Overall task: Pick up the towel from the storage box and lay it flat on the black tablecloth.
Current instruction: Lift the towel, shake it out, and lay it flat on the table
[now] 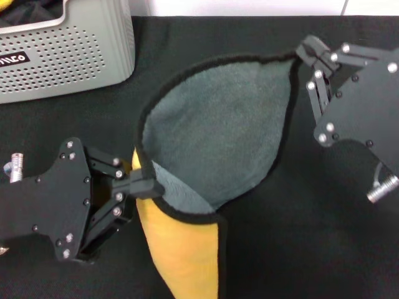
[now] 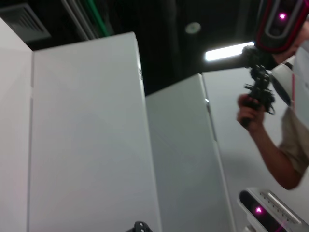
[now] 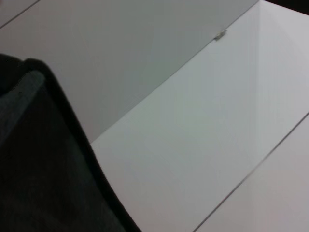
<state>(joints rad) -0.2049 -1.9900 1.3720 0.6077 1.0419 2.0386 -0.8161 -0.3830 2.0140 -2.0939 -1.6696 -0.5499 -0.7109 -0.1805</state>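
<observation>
black tablecloth [image 1: 262, 249] covers the whole surface in the head view, with the storage box [image 1: 68, 56] standing at the far left corner, well apart from the work.

the towel [image 1: 218, 137] is out of the box and held up between both arms above the cloth. its grey-green face is turned toward the head camera; the yellow-orange face shows where the lower part folds over and hangs down near the left arm.

left gripper [image 1: 140, 184]: fingers closed narrow on the black stitched border at the towel's near left corner. right gripper [image 1: 305, 53]: fingers pinched on the border at the far right corner. the edge between the two grips sags in a curve rather than running straight, so the cloth is not under tension.

the right wrist view shows only a dark fold of towel against white panels. the left wrist view shows white panels and a person with a handheld device; no fingers appear in either.

handling, as a judgement: the towel is light, soft and limp. it will not hold a shape and folds under its own weight. the stitched border is the firmest part and the best place to grip, at the corners. spreading the two grips apart should take up the sag before the hanging fold is laid down.
</observation>
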